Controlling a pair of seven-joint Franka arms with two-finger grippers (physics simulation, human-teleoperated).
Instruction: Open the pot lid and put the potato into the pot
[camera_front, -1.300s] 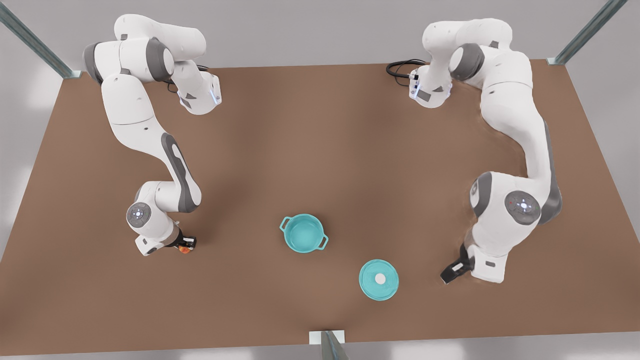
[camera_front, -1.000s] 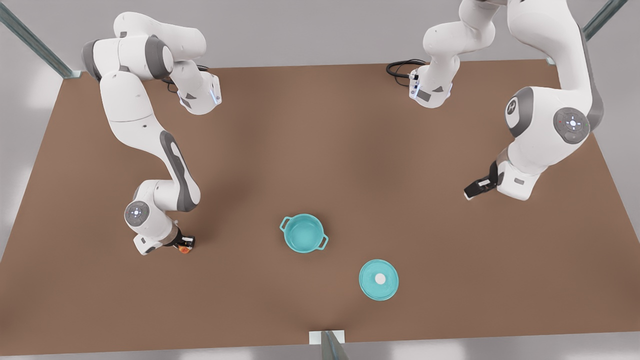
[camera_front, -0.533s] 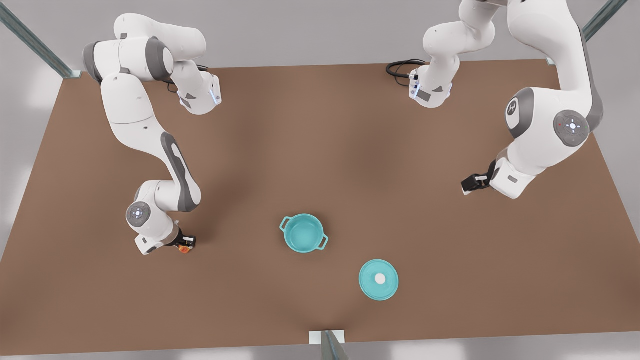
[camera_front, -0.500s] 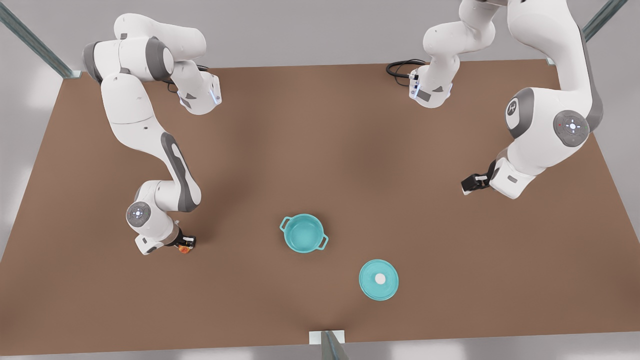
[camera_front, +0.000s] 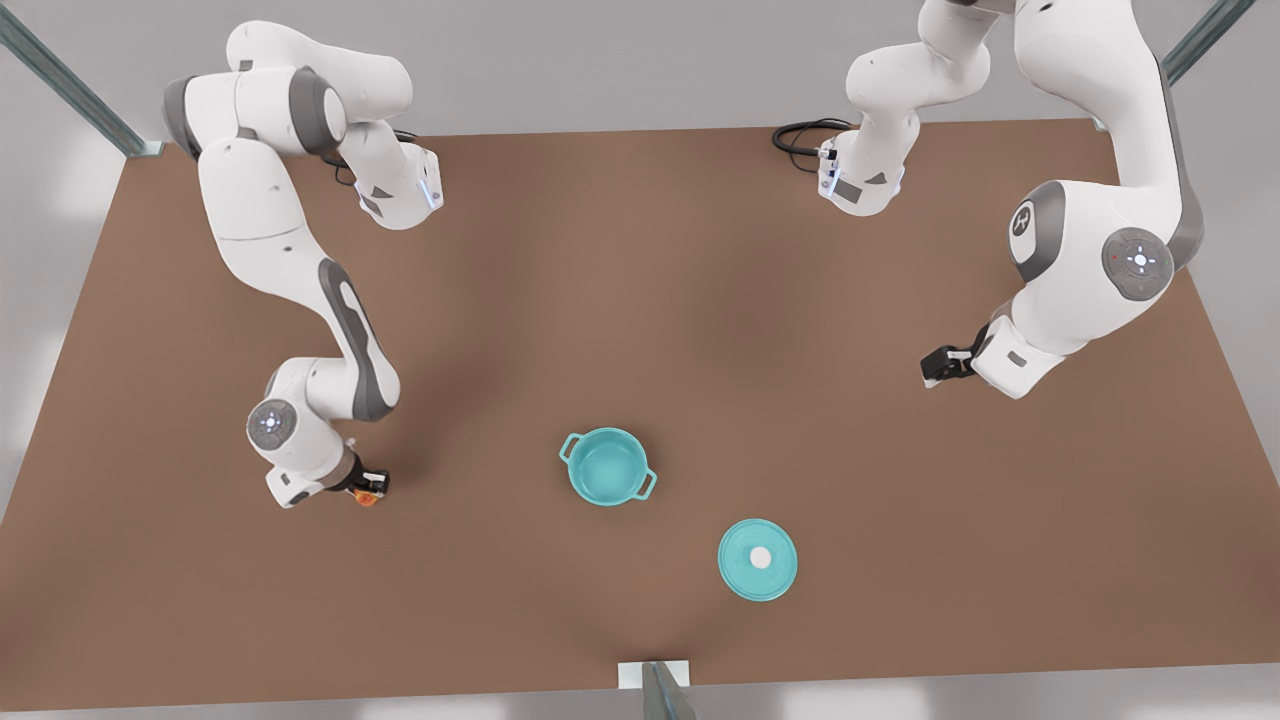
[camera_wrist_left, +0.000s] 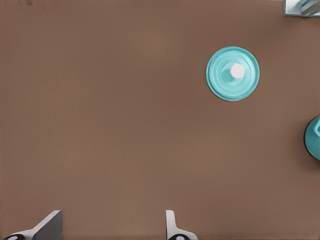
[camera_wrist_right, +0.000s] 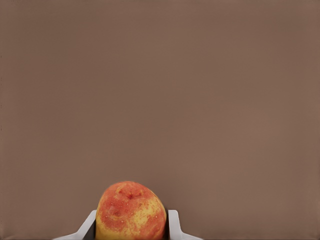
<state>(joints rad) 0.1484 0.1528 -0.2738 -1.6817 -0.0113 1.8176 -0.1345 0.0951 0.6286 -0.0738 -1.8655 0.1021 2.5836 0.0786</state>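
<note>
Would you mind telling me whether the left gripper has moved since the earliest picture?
Yes: the left gripper has moved away from the pot lid, toward the table's far edge in the front view.

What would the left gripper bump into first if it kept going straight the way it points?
Probably just the bare table. The left gripper is open and points down at it, with the lid and pot off to the side.

Desk (camera_front: 640, 300): brown, plain, matte. Wall (camera_front: 600, 60): pale grey, far side. Metal frame struts (camera_front: 60, 80): at far corners. Lighting: soft, even.
</note>
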